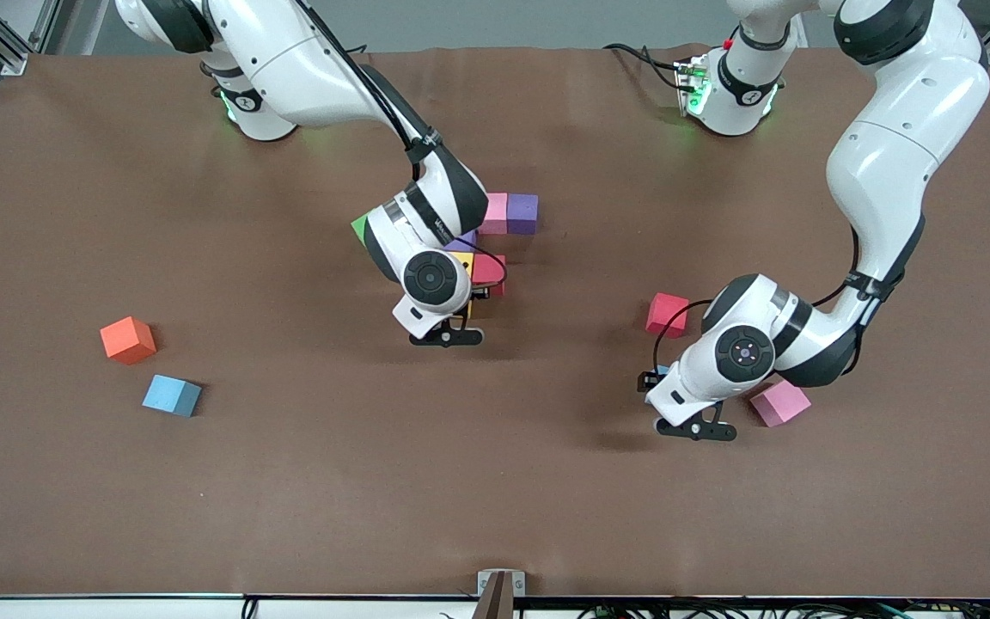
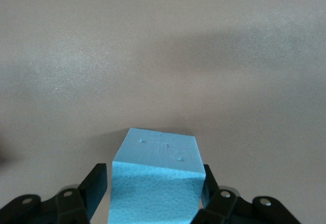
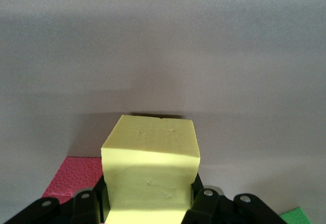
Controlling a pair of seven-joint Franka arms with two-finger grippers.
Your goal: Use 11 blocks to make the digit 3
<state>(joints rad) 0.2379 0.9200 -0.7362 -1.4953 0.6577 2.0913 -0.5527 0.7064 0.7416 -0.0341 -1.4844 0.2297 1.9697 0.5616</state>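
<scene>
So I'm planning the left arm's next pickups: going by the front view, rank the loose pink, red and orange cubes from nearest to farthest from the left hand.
1. Pink cube: right beside the left hand, toward the left arm's end of the table.
2. Red cube: farther from the front camera than the hand.
3. Orange cube: near the right arm's end of the table.

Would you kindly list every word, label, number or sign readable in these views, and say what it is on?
None can be read.
Right arm: small lettering on the black wrist band, too small to read.
Blue cube and yellow cube: plain faces, no print.
Brown table cover: no marks.
</scene>
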